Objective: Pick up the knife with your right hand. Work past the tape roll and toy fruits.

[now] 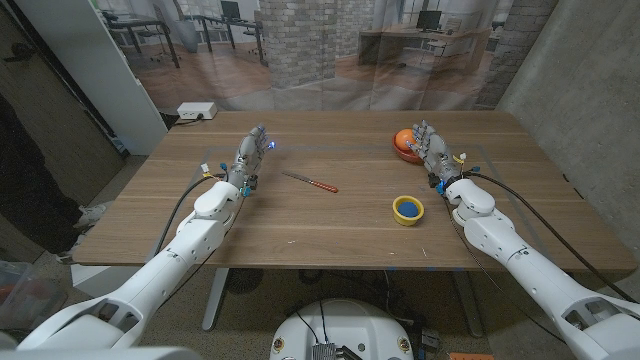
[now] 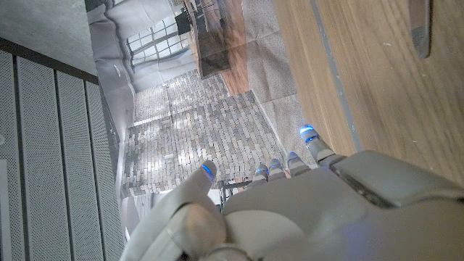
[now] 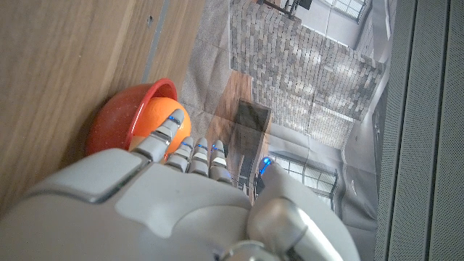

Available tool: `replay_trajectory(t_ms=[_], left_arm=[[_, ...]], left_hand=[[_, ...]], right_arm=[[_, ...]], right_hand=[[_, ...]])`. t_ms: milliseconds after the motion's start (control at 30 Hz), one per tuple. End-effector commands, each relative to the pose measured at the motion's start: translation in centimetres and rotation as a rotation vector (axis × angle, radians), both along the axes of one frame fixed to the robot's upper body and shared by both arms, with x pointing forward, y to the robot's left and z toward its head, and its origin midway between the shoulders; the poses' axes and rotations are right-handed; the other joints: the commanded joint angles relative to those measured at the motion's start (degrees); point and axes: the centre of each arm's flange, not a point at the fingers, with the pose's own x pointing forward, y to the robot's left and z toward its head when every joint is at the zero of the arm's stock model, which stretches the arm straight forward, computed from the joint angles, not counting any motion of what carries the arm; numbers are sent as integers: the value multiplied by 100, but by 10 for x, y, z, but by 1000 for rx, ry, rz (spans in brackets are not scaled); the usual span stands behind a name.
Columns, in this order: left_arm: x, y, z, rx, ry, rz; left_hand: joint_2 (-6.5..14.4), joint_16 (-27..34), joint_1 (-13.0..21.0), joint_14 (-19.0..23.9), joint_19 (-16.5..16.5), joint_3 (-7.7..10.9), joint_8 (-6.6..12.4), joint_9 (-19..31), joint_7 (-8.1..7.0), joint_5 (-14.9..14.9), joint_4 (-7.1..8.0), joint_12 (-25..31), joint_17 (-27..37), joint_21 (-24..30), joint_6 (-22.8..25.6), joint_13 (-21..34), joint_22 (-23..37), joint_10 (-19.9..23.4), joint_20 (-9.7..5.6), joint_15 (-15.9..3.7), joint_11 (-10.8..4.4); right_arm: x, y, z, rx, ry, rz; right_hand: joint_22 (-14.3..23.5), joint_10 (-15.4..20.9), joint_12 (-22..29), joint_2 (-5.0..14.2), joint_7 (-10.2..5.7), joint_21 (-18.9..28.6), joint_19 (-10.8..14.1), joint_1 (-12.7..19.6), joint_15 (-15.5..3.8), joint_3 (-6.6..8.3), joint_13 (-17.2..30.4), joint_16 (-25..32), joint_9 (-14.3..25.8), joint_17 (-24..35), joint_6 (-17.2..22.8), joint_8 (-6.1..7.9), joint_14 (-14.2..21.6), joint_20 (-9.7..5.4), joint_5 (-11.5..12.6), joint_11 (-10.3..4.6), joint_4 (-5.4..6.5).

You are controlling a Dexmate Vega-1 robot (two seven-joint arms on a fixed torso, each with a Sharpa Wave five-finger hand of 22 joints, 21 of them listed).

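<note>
The knife (image 1: 310, 182), with a red handle and a thin metal blade, lies at the middle of the wooden table (image 1: 330, 235), blade pointing to the left. My right hand (image 1: 432, 150) stands at the back right, well to the right of the knife, fingers stretched out and holding nothing. It is right beside a red bowl (image 1: 404, 147) that holds an orange toy fruit (image 3: 161, 122). My left hand (image 1: 250, 155) stands just left of the knife, open too. The blade tip (image 2: 420, 25) shows in the left wrist view beyond that hand (image 2: 312, 210).
A yellow tape roll with a blue inside (image 1: 407, 209) lies between the knife and my right forearm. A small yellow object (image 1: 460, 158) peeks out by the right wrist. A white box (image 1: 197, 111) sits on the table's back left corner. A dark-clothed person (image 1: 25, 170) stands at the left edge.
</note>
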Motion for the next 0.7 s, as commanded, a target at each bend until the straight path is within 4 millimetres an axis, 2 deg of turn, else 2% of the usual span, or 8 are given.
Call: replay_trajectory(t_ms=[33,300,700], left_arm=[[2,2,-2,-3,6,-4],[3,5,-3,-2,11,-1],[4,9,-3,-2,13,2]], left_hand=[[402,34,34,-863,-1157,41,33,22,2,38,-4,26,7,37,-697,6,9,-747,3,8,-6],[399,33,27,-870,-1158,50,35,22,-1,39,-6,28,6,25,-700,6,10,-749,4,3,-8],[392,39,13,-865,-1151,61,35,23,-1,39,-9,34,6,9,-716,7,11,-745,9,34,31]], right_arm=[[0,2,4,-21,-12,-18],[-1,2,10,-55,-29,-37],[-8,1,17,-90,-68,-71]], right_hand=[[10,58,39,205,31,39,39,62,22,48,16,39,7,9,38,28,36,22,25,32,-29],[2,30,28,-5,90,34,58,232,88,48,14,15,-1,-18,-4,14,17,96,24,85,-249],[-1,33,33,-136,118,23,56,420,122,69,13,14,-4,-26,-30,17,23,130,24,133,-462]])
